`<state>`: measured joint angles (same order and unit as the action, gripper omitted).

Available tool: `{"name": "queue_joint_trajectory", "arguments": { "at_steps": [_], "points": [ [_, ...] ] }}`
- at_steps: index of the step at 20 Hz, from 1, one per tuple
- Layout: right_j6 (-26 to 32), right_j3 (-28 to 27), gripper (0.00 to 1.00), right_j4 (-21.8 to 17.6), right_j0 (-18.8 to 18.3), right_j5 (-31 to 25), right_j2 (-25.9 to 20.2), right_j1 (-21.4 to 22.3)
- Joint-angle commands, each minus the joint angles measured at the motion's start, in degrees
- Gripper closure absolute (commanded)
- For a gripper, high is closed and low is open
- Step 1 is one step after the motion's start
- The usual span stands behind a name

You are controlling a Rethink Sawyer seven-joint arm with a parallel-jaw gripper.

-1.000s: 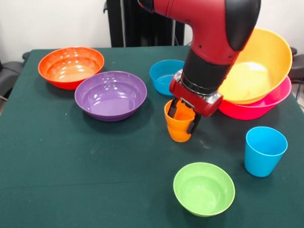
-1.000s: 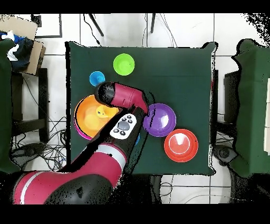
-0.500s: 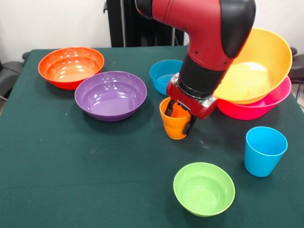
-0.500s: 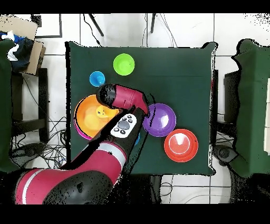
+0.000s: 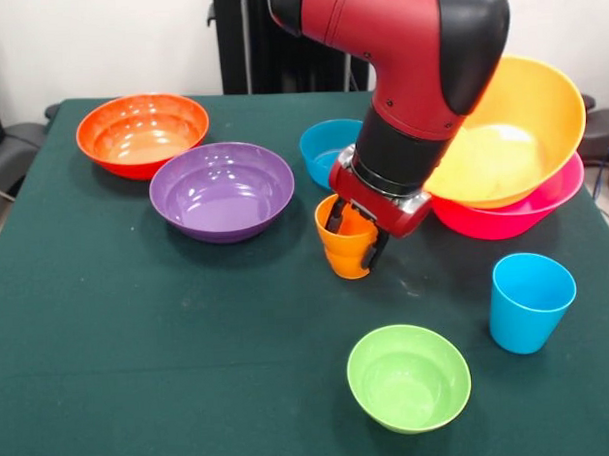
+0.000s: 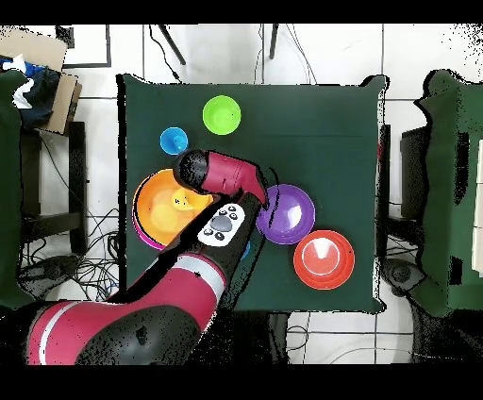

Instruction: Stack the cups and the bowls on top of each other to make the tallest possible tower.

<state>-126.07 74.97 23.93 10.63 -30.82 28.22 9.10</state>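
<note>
My gripper is open at the orange cup, one finger inside its rim and one outside. The cup is near the table's middle, slightly tilted, standing on the cloth. Behind it stands the small blue bowl. The large orange bowl sits tilted in the hot pink bowl at the right. The purple bowl and the red-orange bowl stand at the left. The lime green bowl and the sky blue cup stand near the front. The arm hides the gripper in the overhead view.
The overhead view shows the green bowl, blue cup, orange bowl, purple bowl and red-orange bowl on the green table. Chairs and a cardboard box surround it.
The gripper has pushed the orange cup a little to the picture's left and slightly up in the front view, towards the purple bowl. Everything else stays put.
</note>
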Motion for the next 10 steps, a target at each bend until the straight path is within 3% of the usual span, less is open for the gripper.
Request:
{"name": "queue_joint_trajectory", "arguments": {
  "at_steps": [1, 10],
  "points": [
    [-6.8, -3.7, 0.00, -0.8, -2.8, 6.4, -5.8, -3.7],
    [-3.4, -4.8, 0.00, -2.1, -5.6, 9.3, -8.0, -4.6]
  ]
}}
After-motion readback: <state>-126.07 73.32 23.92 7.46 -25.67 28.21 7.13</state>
